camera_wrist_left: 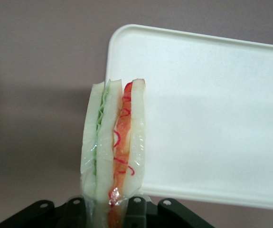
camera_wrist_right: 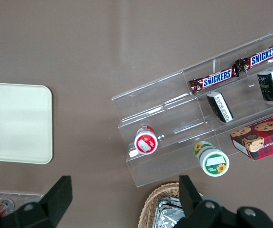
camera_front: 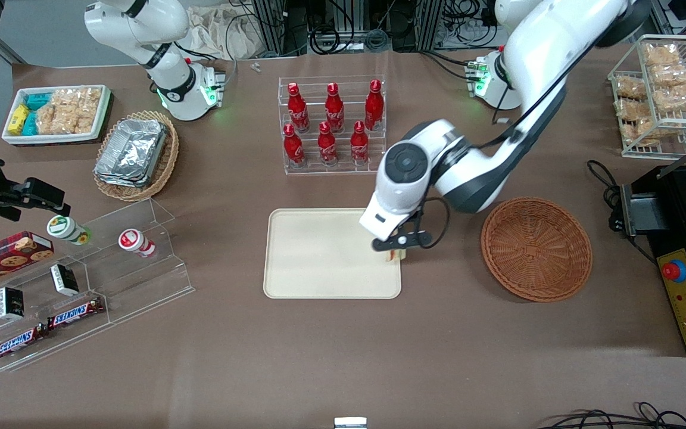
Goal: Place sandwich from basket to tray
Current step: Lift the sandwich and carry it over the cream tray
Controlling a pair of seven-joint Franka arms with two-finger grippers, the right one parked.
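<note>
- Snickers bars (camera_front: 48,326) lie nearest the front camera, on a clear acrylic stand (camera_front: 81,286) toward the parked arm's end of the bench (camera_front: 343,357), far off sideways from the fingers.
- Front view: the working arm's gripper (camera_front: 395,250) hangs over the tray (camera_front: 319,256), at the tray's edge that faces the basket (camera_front: 536,249). A sliver of the sandwich (camera_front: 395,257) shows just beneath the fingers.
- Front view: the basket sits on the bench beside the tray, toward the working arm's end, well apart from the fingers, and nothing shows inside it.
- Front view: a rack of red bottles (camera_front: 332,124) stands farther from the camera than the fingers and the tray.
- Left wrist view: the fingers (camera_wrist_left: 135,209) are closed narrowly on the sandwich (camera_wrist_left: 113,152), pinching its lower end while the wedge stands out from them edge-on, with green filling in one seam and orange-red in the other.
- Left wrist view: the tray (camera_wrist_left: 212,114) lies under the sandwich and the fingers; the wedge overlaps the tray's edge near a rounded corner, with brown bench (camera_wrist_left: 36,95) showing alongside.
- Right wrist view: the tray (camera_wrist_right: 15,123) lies bare on the bench, and the acrylic stand (camera_wrist_right: 174,142) carries two small cups, Snickers bars and dark packets.
</note>
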